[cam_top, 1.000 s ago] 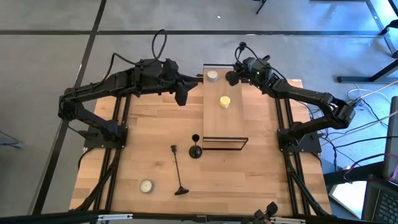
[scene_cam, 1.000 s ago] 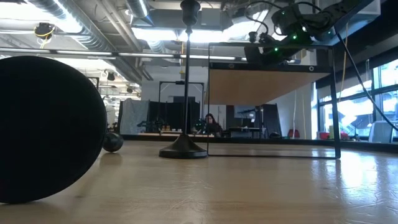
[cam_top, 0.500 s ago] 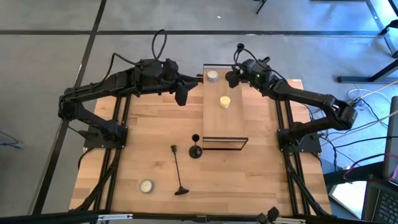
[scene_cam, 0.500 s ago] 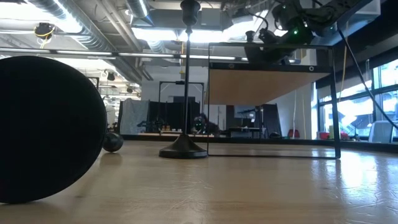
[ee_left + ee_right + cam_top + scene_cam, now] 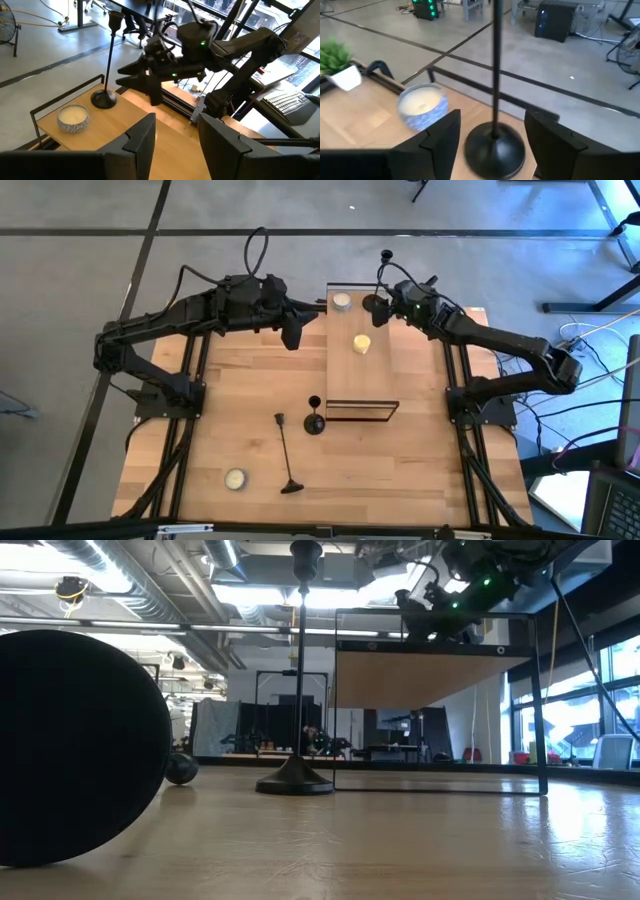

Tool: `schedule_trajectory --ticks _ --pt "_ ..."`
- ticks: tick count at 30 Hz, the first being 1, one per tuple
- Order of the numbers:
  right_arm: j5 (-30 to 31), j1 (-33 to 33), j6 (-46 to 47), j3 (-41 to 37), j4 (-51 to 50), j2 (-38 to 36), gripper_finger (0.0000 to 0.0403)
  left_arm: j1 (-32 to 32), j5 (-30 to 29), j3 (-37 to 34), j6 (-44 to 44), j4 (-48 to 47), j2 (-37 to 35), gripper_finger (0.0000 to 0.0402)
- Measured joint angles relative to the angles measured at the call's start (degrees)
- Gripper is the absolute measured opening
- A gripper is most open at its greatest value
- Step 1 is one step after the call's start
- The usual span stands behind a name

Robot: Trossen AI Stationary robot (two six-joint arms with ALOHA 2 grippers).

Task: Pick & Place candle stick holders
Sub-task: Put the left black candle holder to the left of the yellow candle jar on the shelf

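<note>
Right gripper [image 5: 492,137] fingers spread, released around upright tall candle stick holder [image 5: 495,107] on raised shelf [image 5: 343,370]; left gripper [image 5: 175,137] parted, empty

tall black holder [image 5: 377,303]: upright on raised shelf's far end | short holder [image 5: 314,423]: upright on tabletop | tall holder [image 5: 286,454]: lying flat on tabletop

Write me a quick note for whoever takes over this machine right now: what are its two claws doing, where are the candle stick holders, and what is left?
Right gripper: open, straddling the tall holder standing on the raised shelf beside a white candle.
Left gripper: hovering near the shelf's far end, holding nothing.
Done: one holder on the shelf.
Left: upright holder by the shelf's front, and one lying on the table.
</note>
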Motion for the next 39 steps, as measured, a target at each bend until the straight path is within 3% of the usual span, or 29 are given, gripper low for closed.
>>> schedule_trajectory --ticks 7,12,24,33,39 --pt "-4.1 4.0 2.9 0.0 -3.7 -5.4 0.0227 0.0 0.1 0.0 0.0 0.0 0.0 0.0143" --pt "-10.6 6.8 5.2 0.1 -8.5 -10.6 0.0227 0.0 0.8 0.0 0.0 0.0 0.0 0.0143" --pt "-38.9 10.4 22.9 0.1 -14.5 -20.2 0.0227 0.0 5.7 0.0 0.1 0.0 0.0 0.0143" --pt "-54.8 14.8 33.5 0.1 -13.6 -21.3 0.0227 -1.6 6.9 0.0 -2.1 0.4 0.0 0.0143" --pt "-61.0 19.7 41.4 0.1 -5.5 -21.3 0.0227 -5.2 7.0 0.0 -6.6 0.5 0.0 0.0143"
